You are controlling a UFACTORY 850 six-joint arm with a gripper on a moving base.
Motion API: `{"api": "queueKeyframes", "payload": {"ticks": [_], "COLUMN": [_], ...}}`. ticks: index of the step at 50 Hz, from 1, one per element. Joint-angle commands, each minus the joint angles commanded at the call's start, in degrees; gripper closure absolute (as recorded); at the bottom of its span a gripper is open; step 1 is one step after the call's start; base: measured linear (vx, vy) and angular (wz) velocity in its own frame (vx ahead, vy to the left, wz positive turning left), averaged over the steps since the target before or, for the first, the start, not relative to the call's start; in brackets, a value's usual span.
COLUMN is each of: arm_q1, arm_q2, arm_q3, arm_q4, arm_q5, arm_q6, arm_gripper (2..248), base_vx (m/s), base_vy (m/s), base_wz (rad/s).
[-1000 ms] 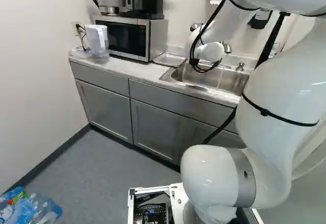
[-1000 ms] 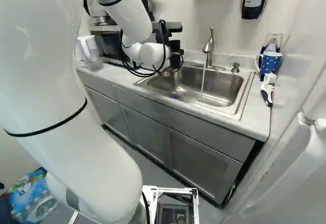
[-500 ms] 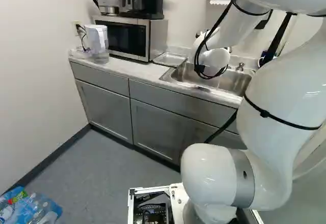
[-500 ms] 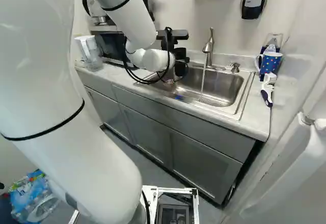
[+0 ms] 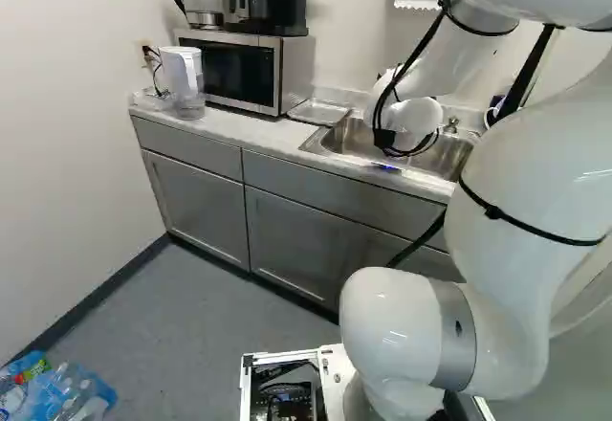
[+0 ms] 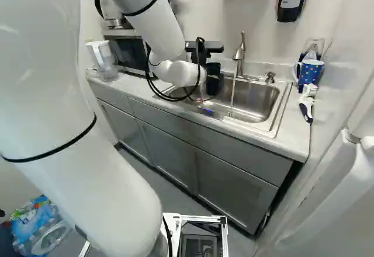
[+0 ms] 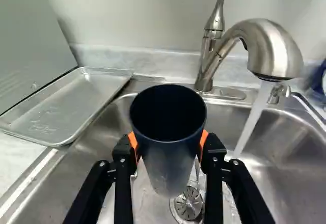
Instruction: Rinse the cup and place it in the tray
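White arm (image 6: 158,32): moved right and a bit down in both base views since a second ago, carrying the cup (image 7: 170,160) along.
Arm shape: bent, reaching out over the sink.
Sink (image 7: 300,168): under the cup, wet inside.
Gripper (image 6: 213,80): closed around the cup, fingers held as far apart as the cup is wide.
Tray (image 7: 66,104): flat on the counter (image 5: 225,127), just beside the sink.
Tap (image 7: 275,48): turned on, pouring water (image 7: 250,124) beside the cup, not in it.
Cup: dark blue, mouth up, squeezed from two sides by orange pads (image 7: 204,141).
Drain (image 7: 188,204): down past the cup, partly hidden.
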Motion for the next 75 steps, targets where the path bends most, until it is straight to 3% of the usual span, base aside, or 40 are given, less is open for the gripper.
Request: {"api": "queueKeyframes", "payload": {"ticks": [51, 75], "arm_q1": [-8.6, -9.3], "arm_q2": [-1.2, -1.9], "arm_q3": [-1.3, -2.0], "arm_q4": [0.0, 0.0], "arm_q5": [-3.6, -3.6], "arm_q6": [0.0, 0.0], "arm_gripper": [124, 124], "base_vx": [0.000, 0.000], "base_vy": [0.000, 0.000], "base_wz": [0.000, 0.000]}}
